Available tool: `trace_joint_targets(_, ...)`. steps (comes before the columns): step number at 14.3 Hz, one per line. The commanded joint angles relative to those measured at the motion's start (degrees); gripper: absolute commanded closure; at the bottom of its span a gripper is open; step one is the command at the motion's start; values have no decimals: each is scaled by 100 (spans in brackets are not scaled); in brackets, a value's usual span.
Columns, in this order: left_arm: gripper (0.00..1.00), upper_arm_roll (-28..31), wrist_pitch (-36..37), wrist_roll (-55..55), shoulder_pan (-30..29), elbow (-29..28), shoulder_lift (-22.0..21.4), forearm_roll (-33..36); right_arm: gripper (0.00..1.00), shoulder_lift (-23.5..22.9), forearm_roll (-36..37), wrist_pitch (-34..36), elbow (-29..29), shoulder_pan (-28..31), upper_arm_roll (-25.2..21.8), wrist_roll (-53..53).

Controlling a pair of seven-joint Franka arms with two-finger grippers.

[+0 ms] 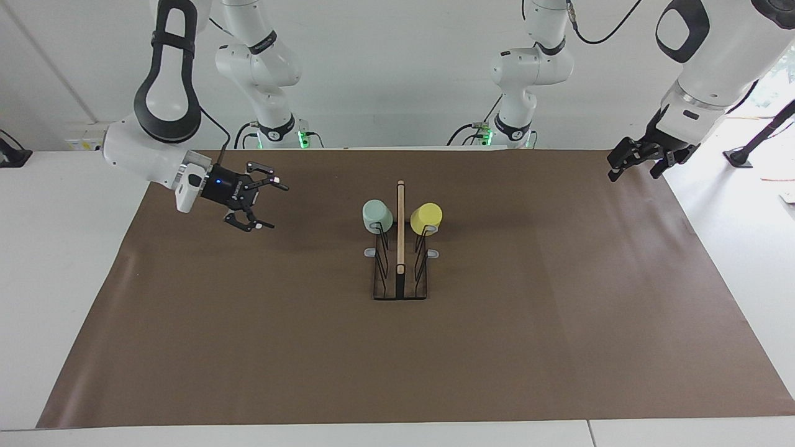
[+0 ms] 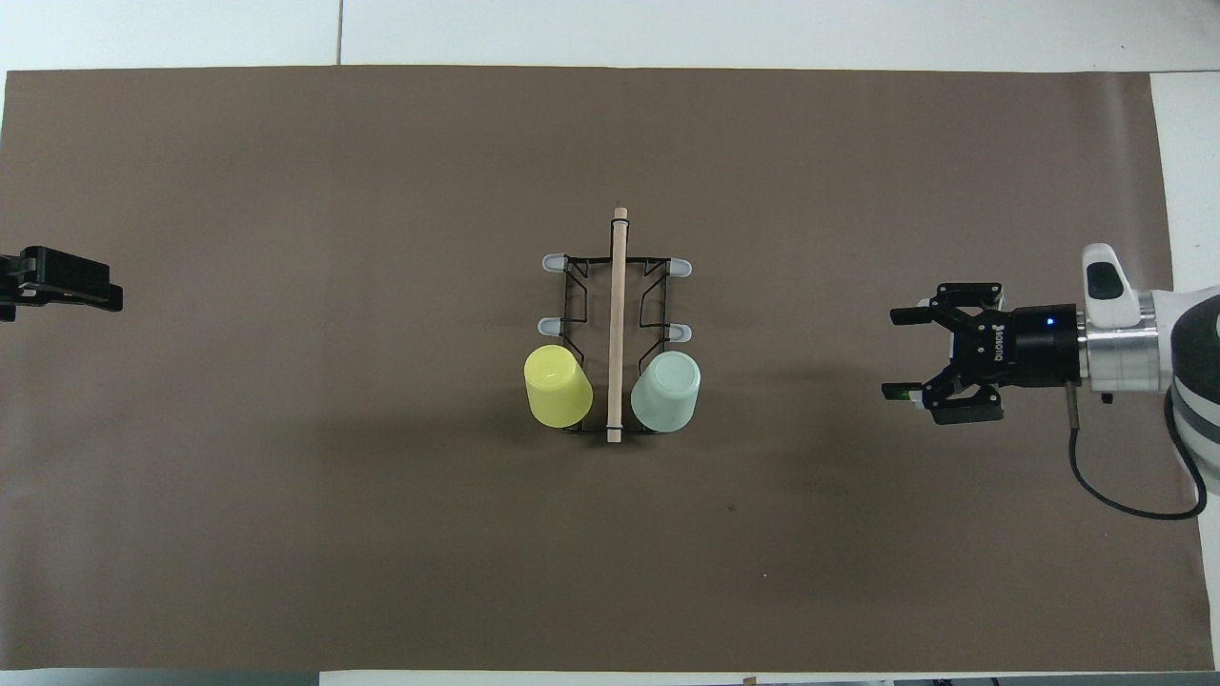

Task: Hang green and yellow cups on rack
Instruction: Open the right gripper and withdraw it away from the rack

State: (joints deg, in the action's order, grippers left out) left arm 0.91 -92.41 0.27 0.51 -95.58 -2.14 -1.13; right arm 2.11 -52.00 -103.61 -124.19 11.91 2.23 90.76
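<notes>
The rack (image 1: 400,242) stands in the middle of the brown mat; its wooden bar also shows in the overhead view (image 2: 618,305). The mint green cup (image 1: 377,215) (image 2: 666,391) hangs upside down on the prong nearest the robots, on the rack's side toward the right arm. The yellow cup (image 1: 426,216) (image 2: 557,385) hangs likewise on the side toward the left arm. My right gripper (image 1: 276,205) (image 2: 894,353) is open and empty over the mat toward the right arm's end. My left gripper (image 1: 633,172) (image 2: 105,291) is open and empty over the mat's edge at the left arm's end.
The brown mat (image 1: 559,323) covers most of the white table (image 1: 56,261). The rack's other grey-tipped prongs (image 2: 554,261) carry nothing. Both grippers are well apart from the rack.
</notes>
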Motion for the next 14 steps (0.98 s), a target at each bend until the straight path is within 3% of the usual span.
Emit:
trace_joint_targets(1,0,-12,-31,-63,-7,-84,-58,96,0,-404,715,315,754,285,58,-417)
trace_joint_targets(8,0,-12,-23,-63,-7,-84,-58,96,0,-958,3420,1184,2969,-91,84,-2700)
trace_joint_targets(10,0,-12,-23,-63,-7,-84,-58,96,0,-915,3923,1448,3286,-294,93,-3640)
trace_joint_targets(14,0,-12,-23,-63,-7,-84,-58,96,0,-624,4118,1729,3410,-330,76,-5388)
